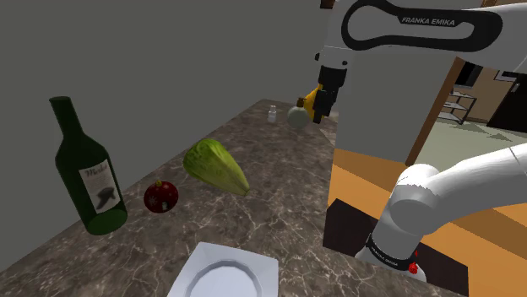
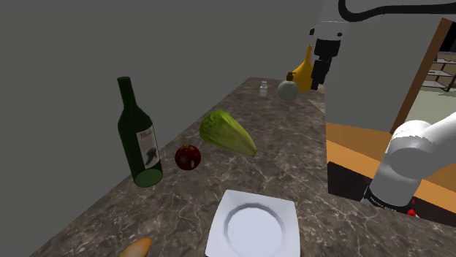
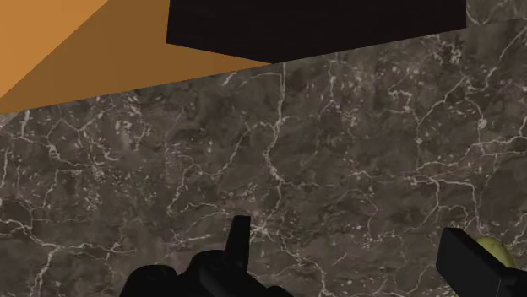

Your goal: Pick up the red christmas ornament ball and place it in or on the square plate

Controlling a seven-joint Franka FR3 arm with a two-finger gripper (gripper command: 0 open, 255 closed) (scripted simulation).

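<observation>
The red ornament ball [image 1: 160, 196] [image 2: 188, 156] rests on the dark marble counter between a green bottle and a lettuce head. The white square plate [image 1: 201, 255] [image 2: 221, 210] lies nearer the counter's front edge, with nothing on it. My black gripper [image 1: 328, 105] [image 2: 319, 77] hangs high over the far end of the counter, well away from both. In the wrist view the gripper [image 3: 350, 253] is open, its fingers [image 3: 239, 240] wide apart over bare marble with nothing between them.
A tall green wine bottle [image 1: 84, 169] [image 2: 140, 139] stands beside the ball. A lettuce head [image 1: 215, 167] [image 2: 228, 133] lies mid-counter. A yellow long-necked vase-like object, a round pale object [image 1: 297, 116] [image 2: 286, 90] and a small white shaker [image 1: 272, 113] [image 2: 264, 88] sit near the gripper. The orange stand [image 1: 363, 181] borders the counter.
</observation>
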